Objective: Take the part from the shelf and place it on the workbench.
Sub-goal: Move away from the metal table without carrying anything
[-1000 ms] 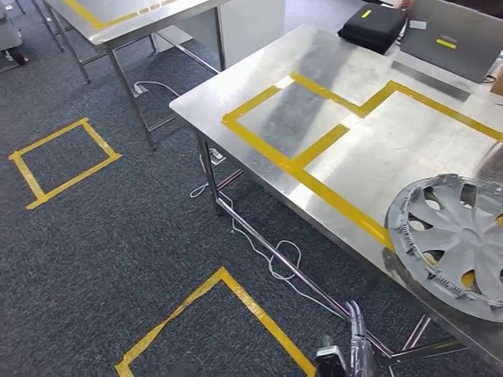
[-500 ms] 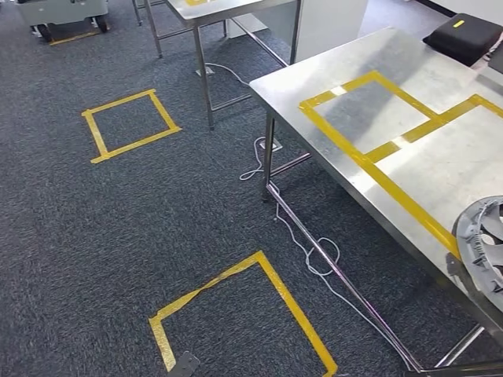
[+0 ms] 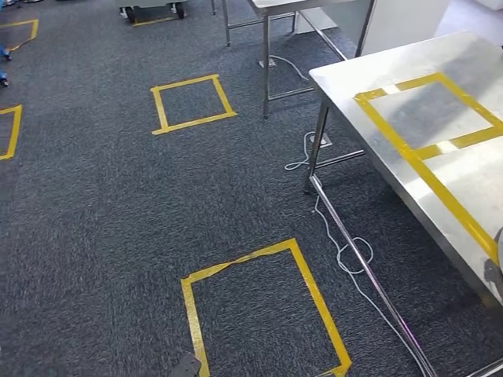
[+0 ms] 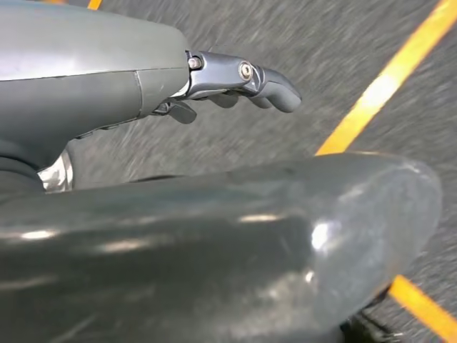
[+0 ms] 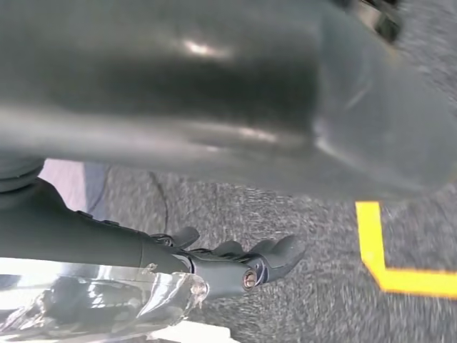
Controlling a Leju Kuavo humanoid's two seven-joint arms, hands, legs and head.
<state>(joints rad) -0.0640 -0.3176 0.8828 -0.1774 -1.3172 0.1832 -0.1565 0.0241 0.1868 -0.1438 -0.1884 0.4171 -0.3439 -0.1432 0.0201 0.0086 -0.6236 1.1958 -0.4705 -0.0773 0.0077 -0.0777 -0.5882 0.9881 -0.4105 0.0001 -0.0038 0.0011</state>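
- Part: my guess is that it is the grey sliver at 4 o'clock in the head view, cut off by the picture's edge. It sits at the near rim of the workbench, on the steel and not in a hand. Too little shows to be sure what it is or to tell its long axis.
- Left hand: it holds nothing and hangs over the carpet, its fingers stretched out with a gap to the thumb.
- Right hand: it too holds nothing, its fingers extended and lightly curved, apart from the thumb.
- Key relation: the sliver lies off toward 3 to 4 o'clock from the body, well apart from both hands. The right hand is probably the nearer one.
- Judgement: with the piece apparently already on the bench, placing looks done.
- Yellow tape marks out boxes on the benchtop, and a taped floor square lies at 6 o'clock.
- A white cable trails under the bench.
- Writing: no brand, label or text can be read.
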